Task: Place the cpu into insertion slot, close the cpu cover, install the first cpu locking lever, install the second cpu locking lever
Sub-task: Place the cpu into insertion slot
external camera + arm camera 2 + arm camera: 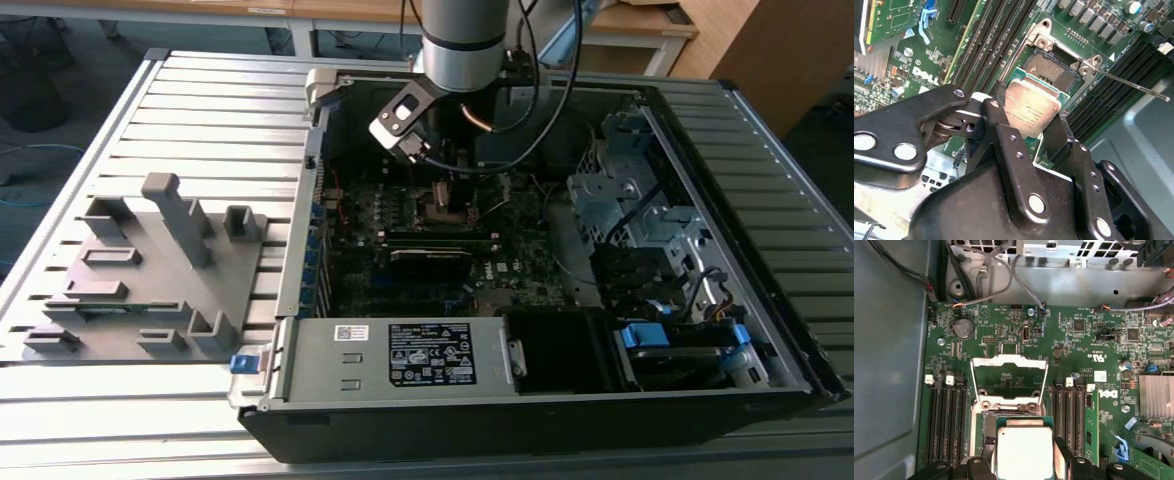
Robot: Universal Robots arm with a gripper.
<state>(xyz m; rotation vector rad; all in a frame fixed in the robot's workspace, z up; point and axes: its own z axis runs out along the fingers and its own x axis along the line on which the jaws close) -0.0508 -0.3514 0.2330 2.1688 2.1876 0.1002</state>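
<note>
- The end effector (1033,107) is clamped on the cpu (1034,116), with one finger (996,117) on each of two opposite edges and the metal top left bare.
- The cpu is over the insertion slot (1050,70) near the middle of the motherboard (1079,345). It hides part of the slot, and I cannot tell whether it touches.
- Handling, as a judgement:
  - The chip looks light, stiff and thin.
  - Its smooth edges could slip in a loose pinch, so an edge grip like this one suits it.
  - The underside and the slot's fine contacts are likely fragile, so it wants level, gentle seating without sliding.
- In the first wrist view the cpu cover (1009,360) is flipped open beyond the slot, lying toward the board's cabled edge.
- A thin locking lever (1134,86) sticks out from the slot's corner, unlatched.
</note>
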